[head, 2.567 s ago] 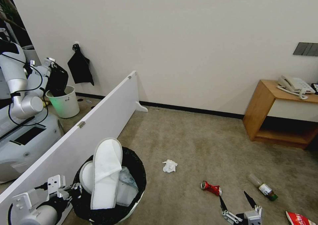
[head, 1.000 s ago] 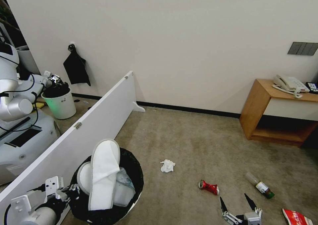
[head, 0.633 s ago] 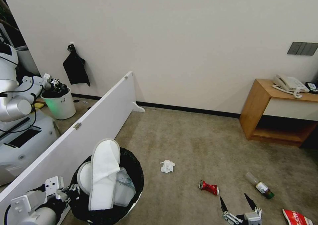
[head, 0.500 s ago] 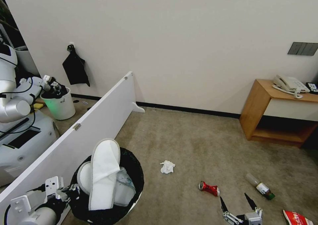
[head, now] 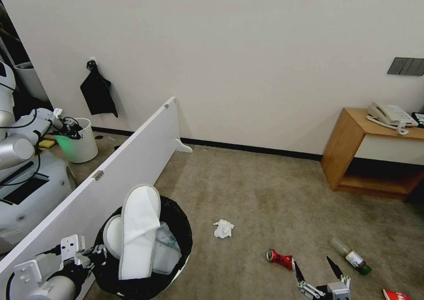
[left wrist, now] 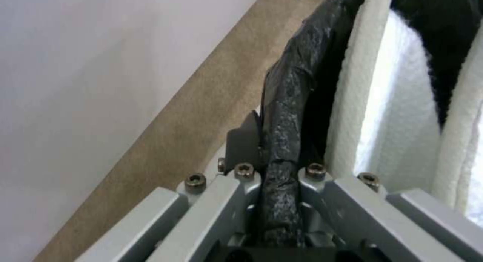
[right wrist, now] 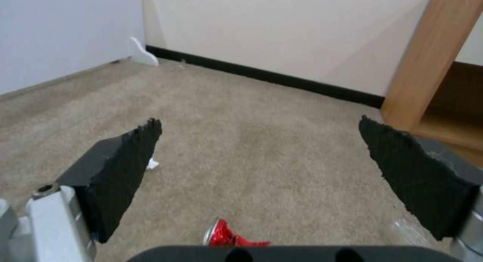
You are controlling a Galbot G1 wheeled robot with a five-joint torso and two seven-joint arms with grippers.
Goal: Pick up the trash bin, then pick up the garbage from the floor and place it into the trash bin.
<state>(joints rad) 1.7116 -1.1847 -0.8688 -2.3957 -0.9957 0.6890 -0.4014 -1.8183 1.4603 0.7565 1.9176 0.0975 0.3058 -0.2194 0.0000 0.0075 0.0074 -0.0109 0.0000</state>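
Crushed red can [head: 280,258] lies on carpet just ahead of the wide-spread right gripper [head: 317,269]; left gripper [head: 90,252] clamps the black-lined trash bin [head: 176,220] rim

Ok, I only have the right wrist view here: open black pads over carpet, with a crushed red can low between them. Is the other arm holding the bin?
Observer: Yes. The left gripper is shut on the rim of the small round white trash bin, pinching its crinkly black plastic liner.
Operator: Anything inside the bin?
Observer: Two white slippers stand upright in it, the taller one poking well above the rim.
Operator: What lies off to the right of my gripper?
Observer: A red packet lies on the beige carpet, at the head view's lower right edge, to the right of the right gripper.
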